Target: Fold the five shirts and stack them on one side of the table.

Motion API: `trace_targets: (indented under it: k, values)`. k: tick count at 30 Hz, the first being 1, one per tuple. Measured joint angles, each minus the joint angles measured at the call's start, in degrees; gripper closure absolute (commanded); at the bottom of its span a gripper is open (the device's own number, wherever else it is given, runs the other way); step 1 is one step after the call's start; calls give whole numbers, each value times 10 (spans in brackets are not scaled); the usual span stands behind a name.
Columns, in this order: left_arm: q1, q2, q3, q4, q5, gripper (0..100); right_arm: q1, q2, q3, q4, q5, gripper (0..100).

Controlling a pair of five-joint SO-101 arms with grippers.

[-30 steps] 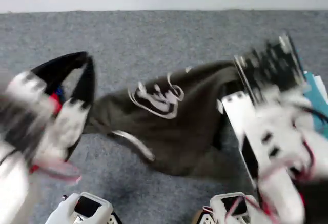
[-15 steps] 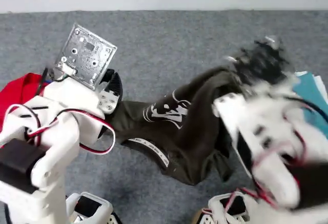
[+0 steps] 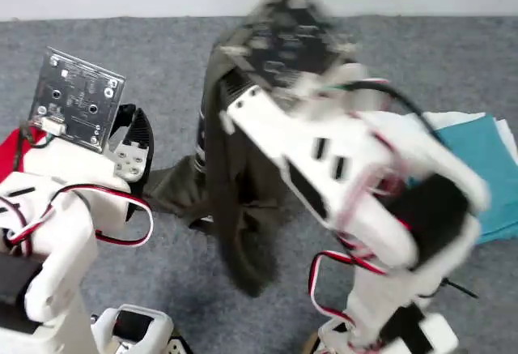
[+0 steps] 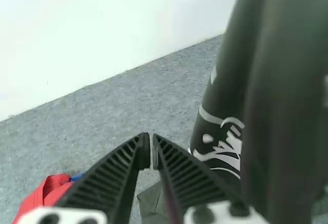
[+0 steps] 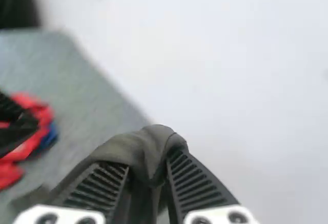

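Observation:
My right gripper (image 5: pixel 149 157) is shut on a fold of the dark olive shirt (image 5: pixel 146 142), held up above the table. In the high view that arm stands over the middle back of the table, and the olive shirt (image 3: pixel 231 208) hangs from it in a long drape, its lower end on the grey mat. My left gripper (image 4: pixel 151 138) is shut with nothing seen between its tips, just left of the hanging olive shirt (image 4: pixel 266 80) with its white print. In the high view the left gripper (image 3: pixel 136 142) is beside the shirt's lower left corner.
A red shirt (image 3: pixel 10 147) lies crumpled at the table's left edge, next to the left arm. A teal shirt (image 3: pixel 477 159) lies on a white one at the right edge. The grey mat (image 3: pixel 162 54) ends at a white wall behind.
The right arm swung from the table's right side to the middle back and lifted the olive shirt into a hanging drape. The left arm drew slightly to the left.

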Motion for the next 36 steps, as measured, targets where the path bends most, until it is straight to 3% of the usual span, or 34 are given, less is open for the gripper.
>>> trace_targets:
  k: [4, 7, 12, 24, 30, 36]
  values:
    - [-2, 0, 0, 2, 2, 987, 69, 80, -80, 83, 0, 989]
    - [-1, -1, 11, 13, 4, 987, 113, 159, -59, 88, 0, 989]
    - [58, 0, 112, 12, 4, 986, 142, 261, -38, 88, 0, 989]
    - [222, 11, 389, -147, 4, 984, 235, 399, -35, 88, 0, 989]
    - [240, 126, 418, -175, 4, 903, 287, 434, -34, 88, 0, 989]
    - [255, 285, 390, -190, 5, 889, 324, 454, -34, 88, 0, 989]
